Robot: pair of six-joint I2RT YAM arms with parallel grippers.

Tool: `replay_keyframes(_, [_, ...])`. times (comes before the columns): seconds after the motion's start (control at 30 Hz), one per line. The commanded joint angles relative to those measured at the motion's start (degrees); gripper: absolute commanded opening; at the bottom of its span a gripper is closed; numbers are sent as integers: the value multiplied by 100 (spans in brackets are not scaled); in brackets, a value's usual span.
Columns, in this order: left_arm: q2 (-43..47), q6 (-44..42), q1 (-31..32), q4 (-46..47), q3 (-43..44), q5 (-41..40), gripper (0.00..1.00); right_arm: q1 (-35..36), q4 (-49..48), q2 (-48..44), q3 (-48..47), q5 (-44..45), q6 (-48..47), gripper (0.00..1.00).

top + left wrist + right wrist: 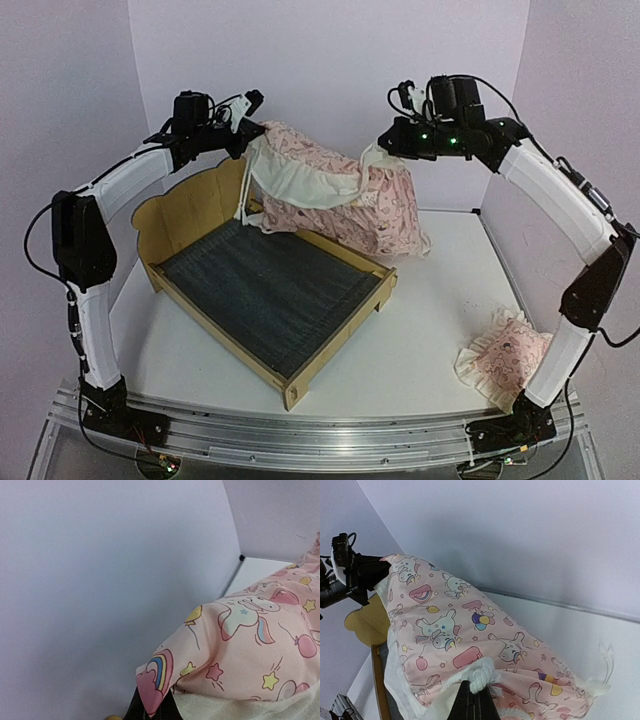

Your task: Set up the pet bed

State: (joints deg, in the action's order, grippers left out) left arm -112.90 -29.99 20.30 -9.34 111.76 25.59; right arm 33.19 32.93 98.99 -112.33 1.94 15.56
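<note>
The pet bed (262,285) is a plywood frame with a scalloped headboard and a dark grey-blue base, standing at an angle on the table's left half. The pink printed cover (335,195) hangs stretched between both raised grippers behind the bed, its lower right part hanging above the table. My left gripper (250,128) is shut on the cover's left corner (152,690). My right gripper (383,150) is shut on the cover's cream-ruffled edge (482,672). The cover also fills the right wrist view (460,625), where the headboard (362,625) shows.
A small pink ruffled pillow (502,358) lies at the right front, next to the right arm's lower link. White walls (330,60) enclose the table at the back and sides. The white tabletop (430,320) shows in front of and right of the bed.
</note>
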Motion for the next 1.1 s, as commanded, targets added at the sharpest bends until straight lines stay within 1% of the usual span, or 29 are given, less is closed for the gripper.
replay_keyframes(0.0, [-669,98,-316,13,1504,-539,0,-75,40,500,-1255,-135,-480,0])
replay_keyframes(0.07, [-855,66,-389,59,1770,-720,0,-76,34,637,-1557,-331,-370,0])
replay_keyframes(0.13, [-902,94,-481,62,1858,-805,0,-66,33,681,-1659,-675,-144,0])
replay_keyframes(0.23, [-780,218,-706,-3,1732,-753,0,64,32,590,-1379,-1196,146,0])
replay_keyframes(0.33, [-609,219,-945,-112,1610,-629,0,555,37,385,-986,-1421,-226,0])
replay_keyframes(0.4, [-548,124,-1069,-329,1695,-523,0,967,40,275,-772,-1627,-397,0])
replay_keyframes(0.5, [-342,-85,-1154,-957,1640,-323,0,1412,46,150,-453,-2031,-457,0])
replay_keyframes(0.63, [212,-265,-1220,-1949,921,151,0,1918,35,142,138,-2485,-471,0])
replay_keyframes(0.77, [729,-433,-1293,-2929,185,250,0,2342,40,413,288,-2999,-317,0])
replay_keyframes(0.9, [979,-431,-1445,-4159,35,218,0,2494,56,653,472,-3430,-42,0])
replay_keyframes(1.0, [1087,-487,-1542,-4906,26,-36,0,2499,96,616,856,-3485,58,0])
replay_keyframes(1.07, [1230,-658,-1629,-5361,-152,-65,0,2505,119,562,1084,-3507,98,0])
